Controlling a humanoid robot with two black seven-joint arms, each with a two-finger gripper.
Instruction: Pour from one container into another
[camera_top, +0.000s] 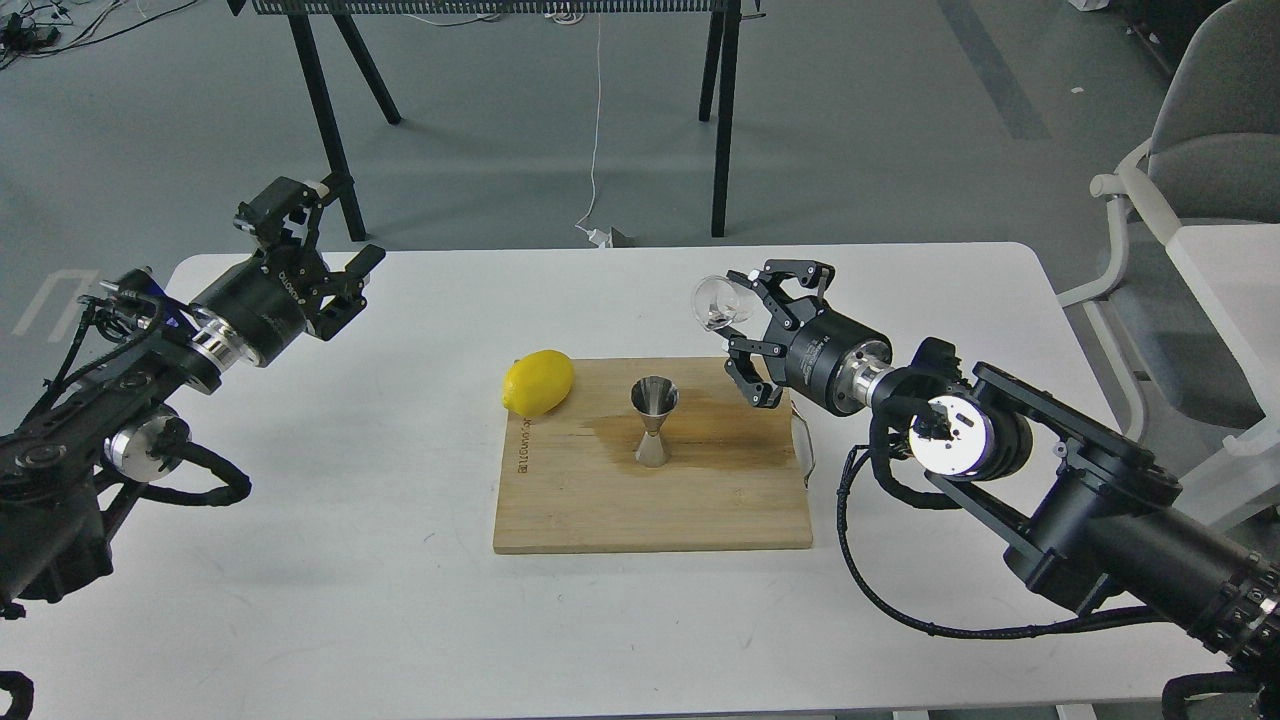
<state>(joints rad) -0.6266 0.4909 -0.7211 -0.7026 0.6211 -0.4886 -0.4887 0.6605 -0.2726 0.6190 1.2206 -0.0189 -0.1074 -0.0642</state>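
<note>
The clear glass cup (714, 301) hangs in the air above the far edge of the wooden board (600, 500), tipped onto its side with its rim facing left. My right gripper (740, 320) is shut on it. The steel jigger (654, 422) stands upright on the middle of the board, below and to the left of the cup, a short way apart from it. My left gripper (326, 236) hovers open over the table's far left corner with nothing between its fingers.
A yellow lemon (538, 382) lies at the board's far left corner. A darker wet-looking patch spreads on the board around the jigger. The white table (300, 560) carries the board. A grey chair (1200, 200) stands to the right.
</note>
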